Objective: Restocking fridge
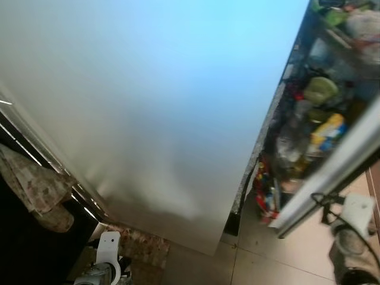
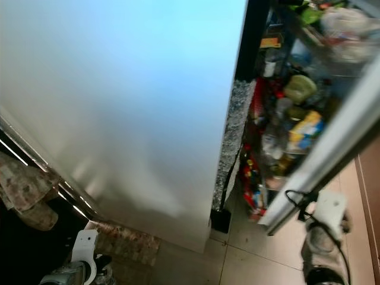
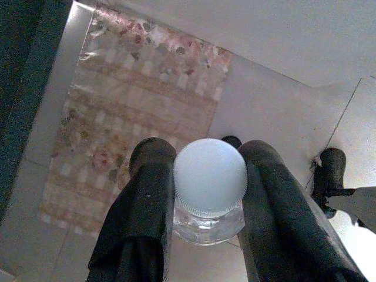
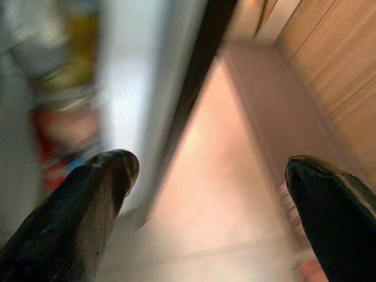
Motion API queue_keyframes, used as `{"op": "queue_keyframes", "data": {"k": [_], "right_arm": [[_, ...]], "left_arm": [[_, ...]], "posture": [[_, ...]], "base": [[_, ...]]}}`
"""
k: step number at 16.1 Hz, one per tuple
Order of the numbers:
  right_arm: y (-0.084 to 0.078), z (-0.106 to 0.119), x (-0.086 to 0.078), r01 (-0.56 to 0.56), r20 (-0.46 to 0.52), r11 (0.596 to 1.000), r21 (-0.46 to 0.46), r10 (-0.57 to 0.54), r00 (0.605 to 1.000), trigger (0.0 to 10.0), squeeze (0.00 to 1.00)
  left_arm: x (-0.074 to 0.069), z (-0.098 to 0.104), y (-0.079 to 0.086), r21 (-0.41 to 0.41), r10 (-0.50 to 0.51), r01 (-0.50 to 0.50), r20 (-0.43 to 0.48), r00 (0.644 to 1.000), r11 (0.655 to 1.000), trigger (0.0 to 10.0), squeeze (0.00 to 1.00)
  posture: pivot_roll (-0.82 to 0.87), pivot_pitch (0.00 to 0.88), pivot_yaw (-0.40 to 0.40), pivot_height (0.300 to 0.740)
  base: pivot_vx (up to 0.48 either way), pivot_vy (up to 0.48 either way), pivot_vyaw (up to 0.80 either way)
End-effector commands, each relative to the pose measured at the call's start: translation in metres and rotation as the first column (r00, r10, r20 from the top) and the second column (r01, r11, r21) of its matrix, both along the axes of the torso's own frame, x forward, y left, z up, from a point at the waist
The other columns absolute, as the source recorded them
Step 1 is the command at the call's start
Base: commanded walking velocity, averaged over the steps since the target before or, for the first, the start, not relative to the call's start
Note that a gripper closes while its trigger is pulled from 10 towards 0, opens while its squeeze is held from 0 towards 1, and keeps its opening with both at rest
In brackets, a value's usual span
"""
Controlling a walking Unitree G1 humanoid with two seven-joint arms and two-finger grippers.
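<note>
Blurred tall pale fridge side at centre, open fridge door crowded with food at right, patterned cloth hanging at left, floral mat on tiled floor below

Both head eyes look steeply down, close against the tall pale grey fridge side, and share it, the stocked shelves to its right, and the beige tiled floor below. The left wrist camera faces straight down near the floor beside the fridge; the right wrist camera looks, blurred, along the open door's edge.
</note>
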State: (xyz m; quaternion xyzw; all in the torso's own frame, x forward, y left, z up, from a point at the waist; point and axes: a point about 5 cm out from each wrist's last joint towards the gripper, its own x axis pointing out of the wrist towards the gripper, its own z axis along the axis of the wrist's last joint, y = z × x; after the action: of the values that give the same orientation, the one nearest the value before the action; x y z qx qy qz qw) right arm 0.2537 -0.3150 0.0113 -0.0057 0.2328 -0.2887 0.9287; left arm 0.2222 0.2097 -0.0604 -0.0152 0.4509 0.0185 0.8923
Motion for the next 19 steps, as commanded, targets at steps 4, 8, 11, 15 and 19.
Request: {"op": "queue_keyframes", "data": {"k": [4, 8, 11, 15, 19], "right_arm": [[0.039, -0.061, -0.048, -0.095, -0.295, 0.977, 0.188, 0.149, 0.944, 10.0, 0.0], [0.064, -0.092, -0.091, -0.023, -0.391, 0.946, 0.322, 0.155, 0.907, 10.0, 0.0], [0.072, -0.101, -0.106, 0.088, -0.41, 0.922, 0.376, 0.08, 0.909, 10.0, 0.0], [0.073, -0.102, -0.109, 0.114, -0.403, 0.913, 0.391, 0.059, 0.913, 10.0, 0.0], [0.075, -0.103, -0.111, 0.097, -0.409, 0.912, 0.399, 0.082, 0.909, 10.0, 0.0]], "left_arm": [[-0.008, -0.004, 0.004, 0.019, 0.002, -0.001, -0.035, 0.999, 1.0, 10.0, 0.0], [-0.008, -0.004, 0.004, 0.019, 0.008, -0.007, -0.036, 0.999, 1.0, 10.0, 0.0], [-0.008, -0.005, 0.004, 0.021, 0.006, -0.006, -0.037, 0.999, 1.0, 10.0, 0.0], [-0.008, -0.004, 0.003, 0.025, -0.016, 0.017, -0.035, 0.999, 1.0, 10.0, 0.0], [-0.01, -0.005, 0.005, 0.02, -0.015, 0.016, -0.039, 0.999, 1.0, 10.0, 0.0]], "posture": [[-0.1, 0.067, 0.073, 0.74], [-0.09, 0.067, 0.076, 0.74], [-0.08, 0.062, 0.071, 0.74], [-0.09, 0.052, 0.073, 0.74], [-0.09, 0.033, 0.077, 0.74]], "base": [[0.0, 0.0, 0.0], [0.0, 0.0, 0.0], [0.0, 0.0, 0.0], [0.0, -0.068, 0.0], [0.0, -0.455, 0.0]]}}
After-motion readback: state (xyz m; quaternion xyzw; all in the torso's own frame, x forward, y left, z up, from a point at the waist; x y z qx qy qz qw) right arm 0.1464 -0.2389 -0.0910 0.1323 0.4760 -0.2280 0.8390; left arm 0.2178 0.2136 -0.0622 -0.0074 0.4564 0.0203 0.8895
